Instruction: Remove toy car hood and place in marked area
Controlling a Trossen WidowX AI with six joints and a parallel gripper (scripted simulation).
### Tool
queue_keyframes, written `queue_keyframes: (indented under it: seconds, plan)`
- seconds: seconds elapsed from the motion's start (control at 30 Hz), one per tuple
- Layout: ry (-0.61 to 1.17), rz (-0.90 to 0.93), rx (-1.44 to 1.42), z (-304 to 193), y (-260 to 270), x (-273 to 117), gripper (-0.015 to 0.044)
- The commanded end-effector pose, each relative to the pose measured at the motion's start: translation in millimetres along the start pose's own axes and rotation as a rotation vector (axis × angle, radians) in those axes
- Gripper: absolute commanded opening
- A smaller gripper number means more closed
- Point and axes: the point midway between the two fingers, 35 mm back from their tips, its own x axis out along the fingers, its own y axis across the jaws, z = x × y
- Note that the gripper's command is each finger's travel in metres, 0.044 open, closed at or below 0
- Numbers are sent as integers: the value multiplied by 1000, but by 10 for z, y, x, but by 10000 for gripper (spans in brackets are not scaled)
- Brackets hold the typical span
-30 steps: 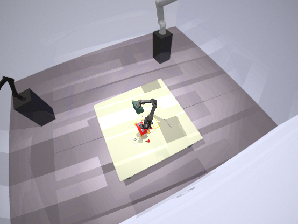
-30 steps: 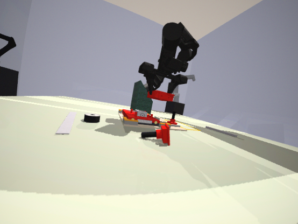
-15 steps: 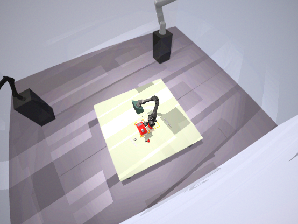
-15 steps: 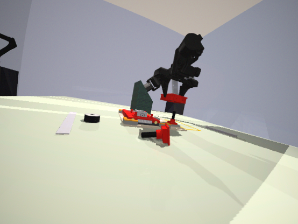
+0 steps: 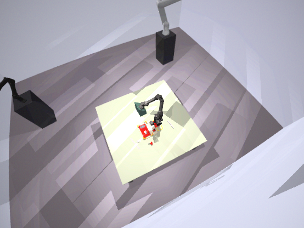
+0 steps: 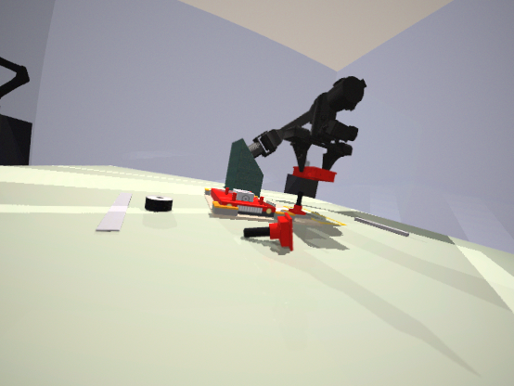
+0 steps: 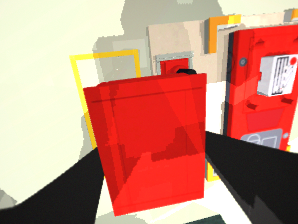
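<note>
Bright overhead glare, hard-edged streaky shadows

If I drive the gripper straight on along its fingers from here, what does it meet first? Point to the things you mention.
Probably the table top (image 5: 131,161) (image 6: 186,297) at or beside the yellow outline (image 6: 335,222) (image 7: 106,54), with the held red hood (image 6: 315,174) (image 7: 150,145) touching first. Exact depth and landing spot are unclear.

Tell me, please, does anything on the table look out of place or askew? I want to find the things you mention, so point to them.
Yes: a red piece with a black peg (image 5: 150,143) (image 6: 279,231) lies on its side in front of the car (image 5: 144,130) (image 6: 242,202) (image 7: 265,97), its peg sideways. It looks tipped over, since a similar piece (image 6: 297,209) stands upright, peg up.
</note>
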Motion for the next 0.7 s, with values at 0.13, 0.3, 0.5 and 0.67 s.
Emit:
queue_keyframes:
  seconds: [0.13,0.3,0.5,0.67]
  plan:
    - [1,12,1,-157,285,3,0]
    - [2,15,1,-198,356,5,0]
    - [2,15,1,-195,355,37,0]
    - [2,14,1,-190,354,74,0]
